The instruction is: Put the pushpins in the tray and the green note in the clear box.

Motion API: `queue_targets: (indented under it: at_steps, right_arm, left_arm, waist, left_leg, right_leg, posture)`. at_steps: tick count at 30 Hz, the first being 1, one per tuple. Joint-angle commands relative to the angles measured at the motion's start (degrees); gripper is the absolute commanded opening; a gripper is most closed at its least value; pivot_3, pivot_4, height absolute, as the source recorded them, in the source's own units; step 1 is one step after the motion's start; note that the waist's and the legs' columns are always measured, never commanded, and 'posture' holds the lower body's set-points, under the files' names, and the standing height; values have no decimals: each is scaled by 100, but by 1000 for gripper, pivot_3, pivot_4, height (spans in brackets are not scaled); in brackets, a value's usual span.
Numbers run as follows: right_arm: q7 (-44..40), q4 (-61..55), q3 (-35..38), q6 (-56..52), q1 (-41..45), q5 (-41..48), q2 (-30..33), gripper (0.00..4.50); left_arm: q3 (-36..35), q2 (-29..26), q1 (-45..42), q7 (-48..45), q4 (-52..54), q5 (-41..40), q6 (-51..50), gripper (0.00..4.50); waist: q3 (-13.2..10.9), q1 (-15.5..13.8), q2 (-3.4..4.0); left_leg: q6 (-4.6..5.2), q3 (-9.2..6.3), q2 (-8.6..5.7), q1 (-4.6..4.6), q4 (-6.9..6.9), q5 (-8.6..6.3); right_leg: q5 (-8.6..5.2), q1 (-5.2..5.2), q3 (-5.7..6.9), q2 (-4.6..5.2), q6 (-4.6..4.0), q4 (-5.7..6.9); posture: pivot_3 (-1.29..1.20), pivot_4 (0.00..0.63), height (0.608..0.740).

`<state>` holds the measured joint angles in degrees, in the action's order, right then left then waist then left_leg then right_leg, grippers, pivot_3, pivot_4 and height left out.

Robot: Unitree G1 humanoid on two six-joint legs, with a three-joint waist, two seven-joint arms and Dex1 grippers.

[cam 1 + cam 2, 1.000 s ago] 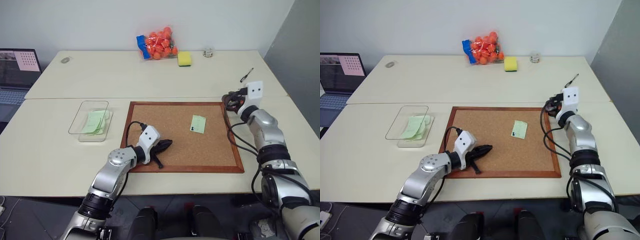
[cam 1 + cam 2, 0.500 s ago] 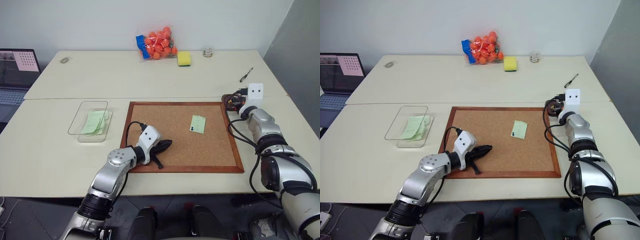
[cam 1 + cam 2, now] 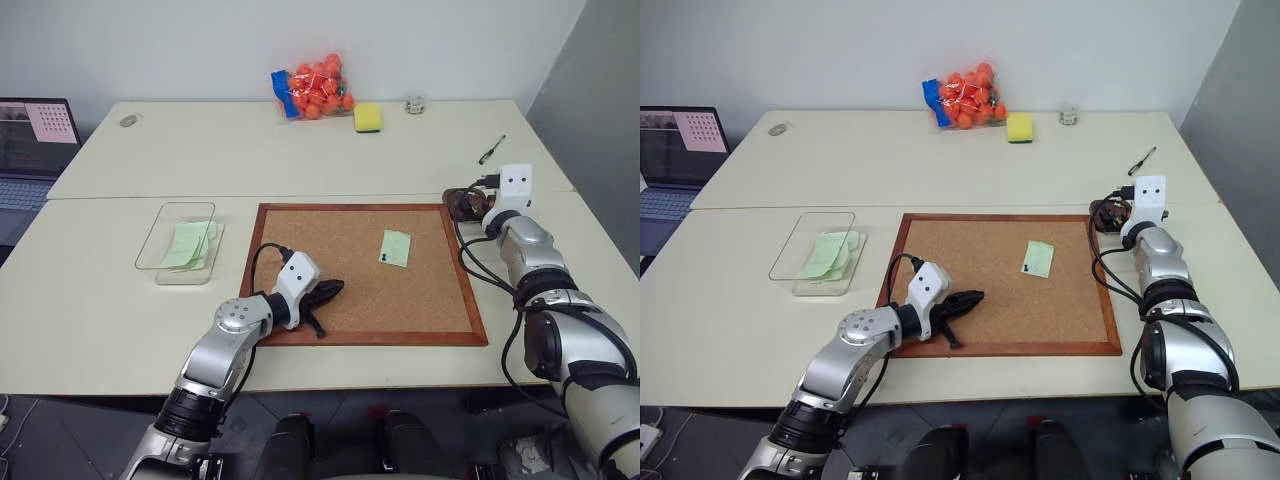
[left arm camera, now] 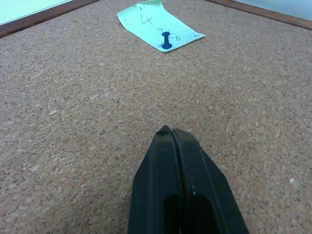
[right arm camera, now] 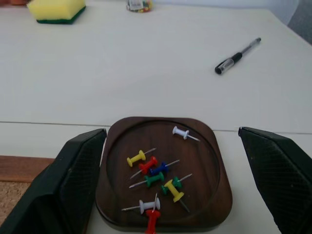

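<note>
Even bright indoor light, soft faint shadows, no glare, head views sharp, near fingers [image 5: 63,190] slightly blurred

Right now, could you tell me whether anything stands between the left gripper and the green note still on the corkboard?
Nothing does: bare corkboard lies between the shut left gripper and the green note, though a blue pushpin pins it.

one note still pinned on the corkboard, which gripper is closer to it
Left. The left gripper rests on the corkboard, short of the green note; the right gripper is off the board, over the tray.
</note>
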<state>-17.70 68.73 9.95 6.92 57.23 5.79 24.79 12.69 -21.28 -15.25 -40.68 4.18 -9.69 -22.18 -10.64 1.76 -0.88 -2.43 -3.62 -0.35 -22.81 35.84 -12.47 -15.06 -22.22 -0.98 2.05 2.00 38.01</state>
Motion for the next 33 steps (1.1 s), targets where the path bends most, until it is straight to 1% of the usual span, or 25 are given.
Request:
queue_targets:
  at_steps: [1,4,6,9,12,14,18,23,27,29,30,31,33]
  right_arm:
    - [-1576,-1319,-110,283,-510,392,-98,4490]
    - [-2693,-2780,-433,-79,-1367,703,-123,4490]
    - [-3143,-3739,-661,-449,-1941,881,-82,4490]
    - [-3524,-4837,-916,-946,-2597,1074,-2,4490]
    - [-3619,-5381,-1080,-1290,-2912,1146,-17,4490]
    - [-3637,-5542,-1184,-1356,-3025,1077,-50,4490]
    - [-3505,-5590,-1260,-1515,-3037,1063,-205,4490]
    - [-3372,-5053,-1454,-1393,-2820,874,-572,4490]
    - [-3353,-4756,-1537,-1252,-2800,693,-639,4490]
    - [-3305,-4624,-1579,-1148,-2775,596,-626,4125]
    - [-3280,-4554,-1557,-1133,-2753,591,-645,4061]
    - [-3261,-4500,-1532,-1122,-2731,590,-664,3781]
    - [-3240,-4419,-1502,-1081,-2689,581,-680,3363]
  left_arm:
    - [133,-8,123,-59,-28,22,-160,0]
    - [127,-22,137,-62,-7,17,-168,0]
    - [125,-32,135,-72,-4,10,-173,0]
    - [127,-29,121,-76,-13,7,-179,0]
    - [132,-18,101,-77,-29,6,-184,0]
    - [135,-13,94,-79,-36,8,-186,0]
    - [137,-7,98,-79,-24,13,-190,0]
    - [140,-3,100,-65,-17,21,-201,0]
    - [133,-29,125,-65,17,21,-208,0]
    - [127,-37,130,-61,19,21,-206,0]
    - [125,-38,135,-54,23,22,-207,0]
    - [124,-38,140,-49,28,24,-208,0]
    - [125,-34,157,-38,44,23,-212,0]
  waist:
    - [0,-4,0]
    - [1,-16,1]
    - [1,-27,1]
    - [1,-20,3]
    - [1,-10,4]
    - [1,-7,4]
    - [1,-10,3]
    - [1,-11,3]
    - [1,-17,3]
    - [1,-18,3]
    - [1,-17,3]
    - [1,-15,3]
    - [1,-13,3]
  left_leg:
    - [0,-3,0,0,0,0]
    - [0,-11,3,-1,1,0]
    - [0,-12,2,-1,3,0]
    - [0,-19,7,-4,4,0]
    - [0,-17,3,-1,6,0]
    - [0,-20,3,1,8,0]
    - [0,-22,4,2,8,0]
    - [0,-21,4,2,7,0]
    - [0,-21,3,1,7,0]
    - [0,-20,2,-1,7,0]
    - [0,-19,2,-1,6,-1]
    - [0,-18,2,0,6,-1]
    - [0,-18,3,1,6,0]
  right_leg:
    - [0,1,3,0,0,-1]
    - [0,4,8,-1,1,-1]
    - [0,3,7,0,1,1]
    - [0,1,11,2,2,1]
    - [0,1,9,1,5,4]
    - [-10,4,12,-1,22,4]
    - [-11,4,14,-4,25,4]
    - [-9,4,13,-4,20,3]
    - [-6,3,13,-4,16,2]
    - [-3,3,12,-3,10,0]
    - [-3,2,12,-3,9,0]
    - [-3,2,12,-3,9,0]
    - [-4,3,12,-3,12,0]
  posture:
    - [0,150,740]
    - [0,150,740]
    - [0,150,740]
    - [0,150,740]
    - [0,150,740]
    - [0,150,740]
    - [0,150,740]
    - [0,150,740]
    - [0,150,740]
    - [0,150,740]
    - [0,150,740]
    - [0,150,740]
    - [0,150,740]
